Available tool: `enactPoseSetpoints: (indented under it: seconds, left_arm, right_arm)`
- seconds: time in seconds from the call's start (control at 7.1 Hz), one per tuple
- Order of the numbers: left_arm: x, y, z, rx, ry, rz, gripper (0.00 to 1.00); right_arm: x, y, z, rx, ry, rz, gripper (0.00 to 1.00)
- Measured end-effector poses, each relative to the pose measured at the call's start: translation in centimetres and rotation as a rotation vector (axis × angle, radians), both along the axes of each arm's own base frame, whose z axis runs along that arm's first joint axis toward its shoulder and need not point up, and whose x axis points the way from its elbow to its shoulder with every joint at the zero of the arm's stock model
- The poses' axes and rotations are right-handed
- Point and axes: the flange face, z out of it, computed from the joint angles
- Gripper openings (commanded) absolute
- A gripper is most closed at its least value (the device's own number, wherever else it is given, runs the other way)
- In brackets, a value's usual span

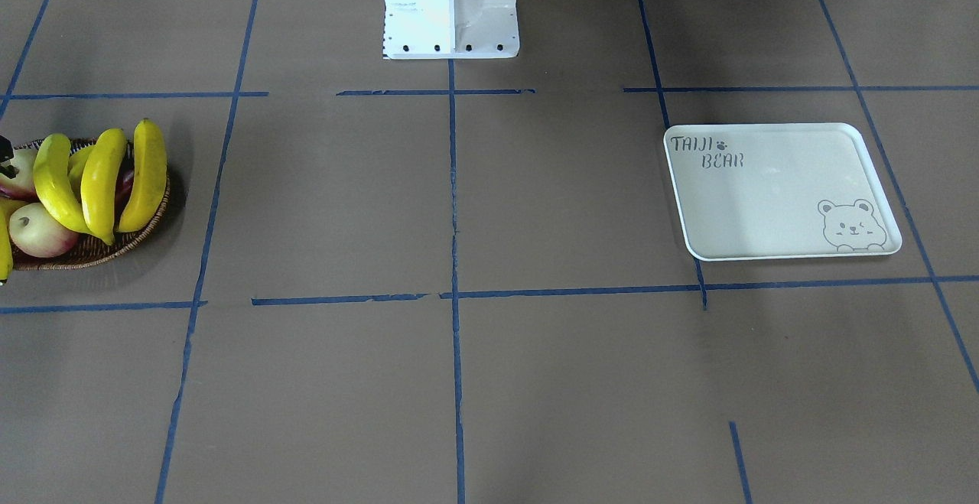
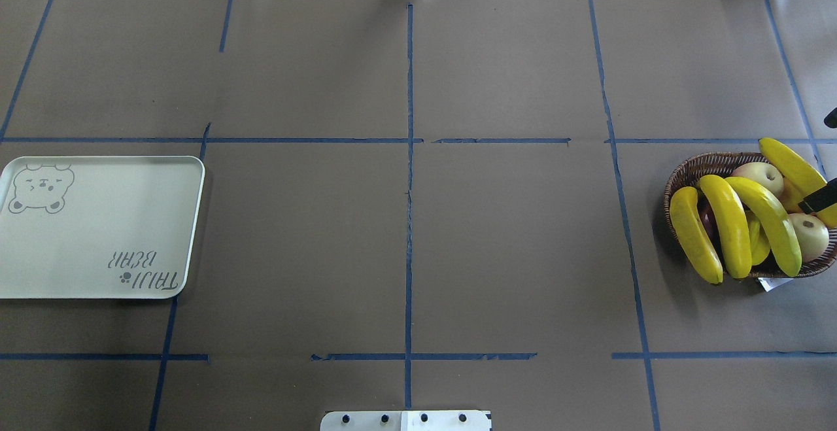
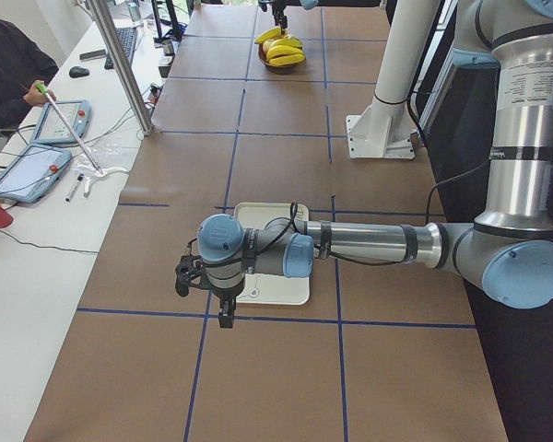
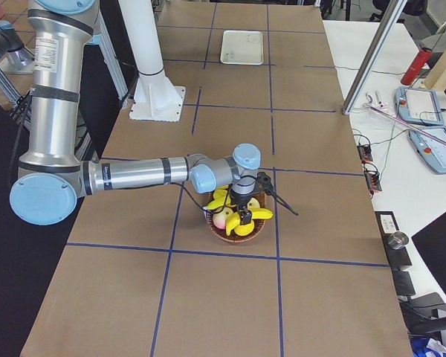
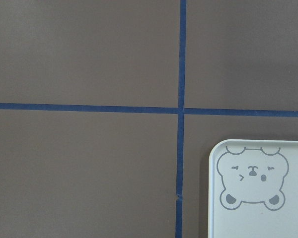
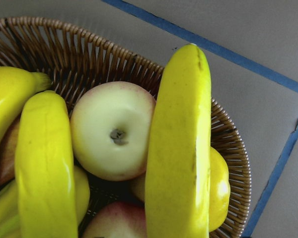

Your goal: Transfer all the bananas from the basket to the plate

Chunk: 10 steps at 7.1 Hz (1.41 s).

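Bananas in the basket, right claw over them, left claw near plate; both claws open.

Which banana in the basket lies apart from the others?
The banana farthest right in the overhead view: a pale apple separates it from the other three bananas lying side by side.

Fruit and vessels, counted: four bananas, two pale apples, one dark red fruit and two yellow fruits, all partly hidden; one basket; one plate; one counter; two robot arms.
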Motion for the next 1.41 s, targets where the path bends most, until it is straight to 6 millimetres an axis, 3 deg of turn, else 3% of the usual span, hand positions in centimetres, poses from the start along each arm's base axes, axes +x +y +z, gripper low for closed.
enactPoseSetpoints:
  seconds: [0.42, 0.7, 0.99, 1.27, 1.41]
  left_arm:
    - [0.00, -0.02, -0.02, 0.002, 0.000, 0.001, 1.00]
    - [0.00, -0.05, -0.05, 0.004, 0.000, 0.002, 1.00]
    - [0.00, -0.09, -0.10, 0.006, 0.000, 0.003, 1.00]
    - [0.00, -0.14, -0.16, 0.007, 0.000, 0.004, 1.00]
    - [0.00, -0.15, -0.18, 0.007, 0.000, 0.003, 1.00]
  right_arm:
    - [-0.34, -0.32, 1.02, -0.017, 0.012, -0.006, 0.82]
    - [-0.37, -0.38, 1.04, -0.018, 0.013, -0.006, 0.52]
    - [-0.32, -0.43, 1.02, -0.019, 0.013, -0.004, 0.32]
    - [-0.22, -0.43, 0.94, -0.017, 0.013, -0.002, 0.06]
    - [-0.07, -0.40, 0.87, -0.016, 0.012, 0.000, 0.02]
